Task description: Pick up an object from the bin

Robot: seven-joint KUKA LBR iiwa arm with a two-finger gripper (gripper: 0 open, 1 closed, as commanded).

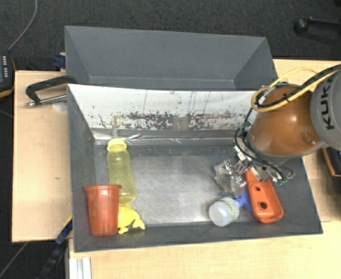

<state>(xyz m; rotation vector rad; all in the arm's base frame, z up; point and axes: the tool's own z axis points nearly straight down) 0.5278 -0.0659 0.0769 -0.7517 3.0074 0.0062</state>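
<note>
Orange tool (264, 201): bin's four o'clock, just beside gripper (230, 177).
Grip: cannot tell, wide or narrow.
Risk: white bottle (222, 212), five o'clock, crowds close and could snag!

The arm (333, 106) is running off the right edge, and its orange cover (283, 127) is hiding the wrist above the gripper (231, 176). The gripper is covering the top end of an orange tool handle (264, 201). A red cup (103, 208) is hiding part of a small yellow thing (129, 221), possibly a toy.
</note>
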